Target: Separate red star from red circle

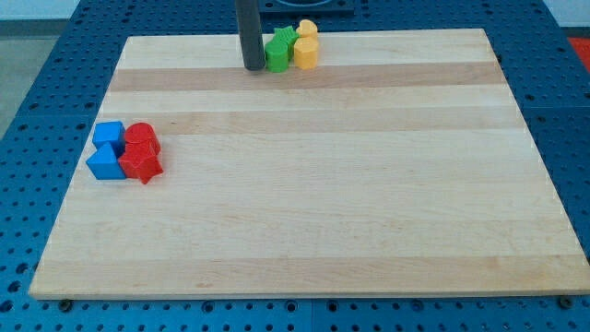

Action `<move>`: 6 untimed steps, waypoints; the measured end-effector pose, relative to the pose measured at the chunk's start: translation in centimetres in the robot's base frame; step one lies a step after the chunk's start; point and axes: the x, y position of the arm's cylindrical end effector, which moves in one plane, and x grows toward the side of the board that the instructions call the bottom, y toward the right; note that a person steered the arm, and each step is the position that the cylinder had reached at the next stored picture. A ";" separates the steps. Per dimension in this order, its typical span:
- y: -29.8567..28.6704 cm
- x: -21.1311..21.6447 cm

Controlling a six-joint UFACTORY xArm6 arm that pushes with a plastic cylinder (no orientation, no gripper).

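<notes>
The red circle (142, 137) and the red star (141, 164) sit touching each other near the view's left edge of the wooden board (313, 184), the circle above the star. My tip (253, 66) is far from them, near the view's top centre, just left of a green block. It touches neither red block.
Two blue blocks, a cube (109, 135) and another blue block (105, 164), sit against the left side of the red pair. A green star (282, 40), a green block (277, 58) and two yellow blocks (306, 30) (306, 53) cluster at the view's top centre.
</notes>
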 end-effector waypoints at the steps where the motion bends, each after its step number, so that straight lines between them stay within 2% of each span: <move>1: -0.1 2.4; 2: -2.0 4.6; 4: -17.2 6.4; 5: -21.2 10.8; 6: -21.9 13.5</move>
